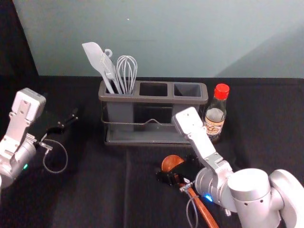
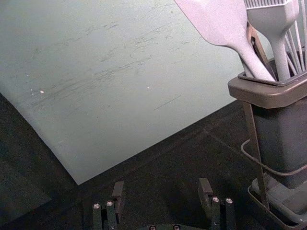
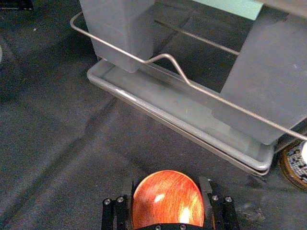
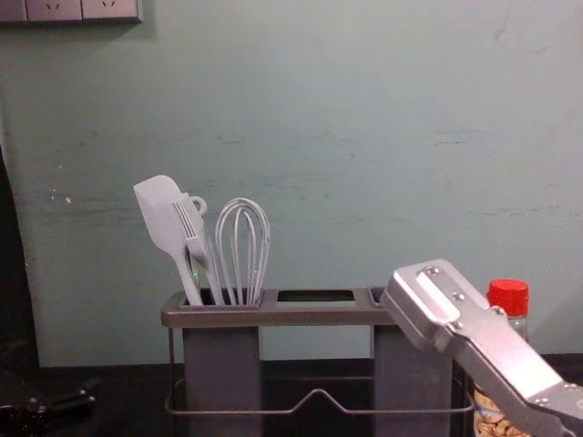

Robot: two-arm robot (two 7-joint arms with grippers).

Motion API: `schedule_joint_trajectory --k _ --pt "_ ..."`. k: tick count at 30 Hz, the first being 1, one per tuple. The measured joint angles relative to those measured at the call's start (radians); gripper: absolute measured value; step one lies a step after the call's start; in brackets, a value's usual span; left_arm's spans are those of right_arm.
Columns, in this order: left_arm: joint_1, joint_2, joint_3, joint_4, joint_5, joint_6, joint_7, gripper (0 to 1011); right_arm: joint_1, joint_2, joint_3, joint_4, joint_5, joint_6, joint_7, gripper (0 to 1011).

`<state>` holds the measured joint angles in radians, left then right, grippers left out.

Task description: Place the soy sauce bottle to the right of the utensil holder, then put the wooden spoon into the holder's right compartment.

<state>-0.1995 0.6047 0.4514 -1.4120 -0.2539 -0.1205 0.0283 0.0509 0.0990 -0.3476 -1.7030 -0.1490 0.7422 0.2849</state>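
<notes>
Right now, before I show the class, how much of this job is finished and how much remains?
Done: the soy sauce bottle stands to the right of the utensil holder.
In hand: the right pincer is at the wooden spoon, in front of the holder; whether it has a firm grip, I can't tell.
Remaining: lifting the spoon and putting it into the right compartment.
</notes>
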Motion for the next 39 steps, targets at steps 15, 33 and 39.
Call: schedule_joint_trajectory --k 15,33,39 --pt "0.000 0.000 0.000 0.000 0.000 0.000 0.000 1000 -0.064 0.012 0.038 -0.131 -0.016 -0.014 0.033 835" --pt "0.000 0.000 0.000 0.000 0.000 0.000 0.000 1000 -0.249 0.065 0.139 -0.282 0.088 -0.560 0.003 834" --pt "0.000 0.000 0.000 0.000 0.000 0.000 0.000 1000 -0.289 0.092 0.138 -0.295 0.079 -0.742 -0.033 834"
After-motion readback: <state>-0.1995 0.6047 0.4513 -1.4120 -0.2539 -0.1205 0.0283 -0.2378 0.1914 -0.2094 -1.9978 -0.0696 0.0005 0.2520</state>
